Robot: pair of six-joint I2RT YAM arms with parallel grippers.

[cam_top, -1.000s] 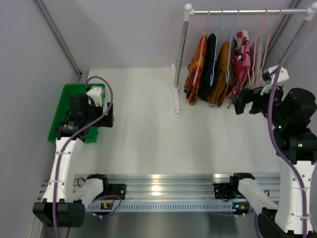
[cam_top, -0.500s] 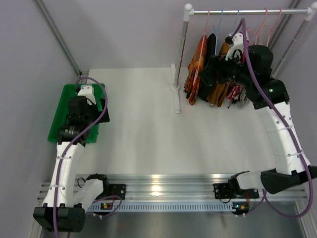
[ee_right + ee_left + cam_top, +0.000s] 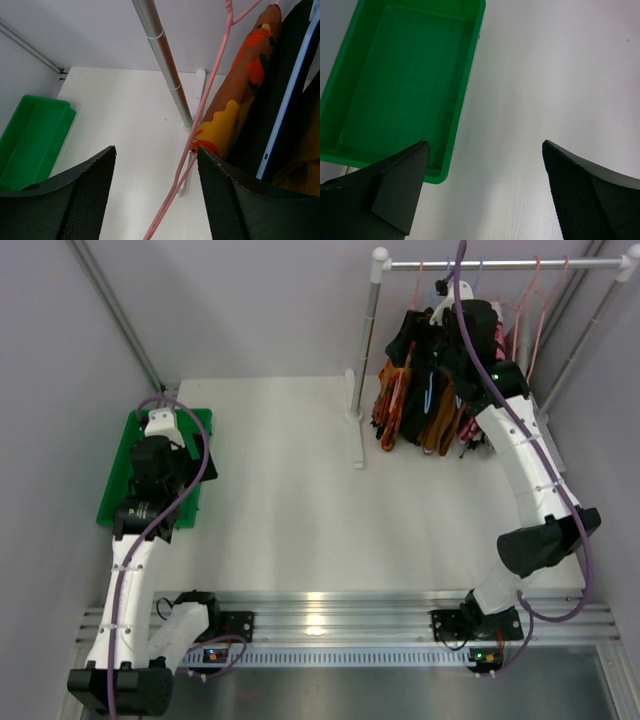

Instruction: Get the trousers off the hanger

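Observation:
Several small trousers hang from hangers on a rack at the back right: an orange patterned pair [image 3: 390, 405], a black pair [image 3: 421, 400], a mustard pair [image 3: 446, 418] and a red-pink floral pair [image 3: 471, 426]. My right gripper [image 3: 408, 340] is raised at the left end of the row. In the right wrist view, my right gripper [image 3: 156, 167] is open, with the orange pair's pink wire hanger [image 3: 200, 135] running between the fingers, close to the right one. The orange trousers [image 3: 240, 95] and black trousers [image 3: 287, 65] hang just right of it. My left gripper [image 3: 485, 165] is open and holds nothing.
A green tray [image 3: 118, 480] lies at the table's left edge, and its rim [image 3: 465, 95] lies under my left gripper. The rack's upright pole [image 3: 366, 330] and foot [image 3: 355, 435] stand left of the clothes, under its rail [image 3: 520, 262]. A blue hanger [image 3: 287, 105] crosses the black pair.
My right arm has swung from the rack's right end to its left end, above the orange and black pairs, and its jaws have narrowed. My left arm has shifted slightly back along the tray.

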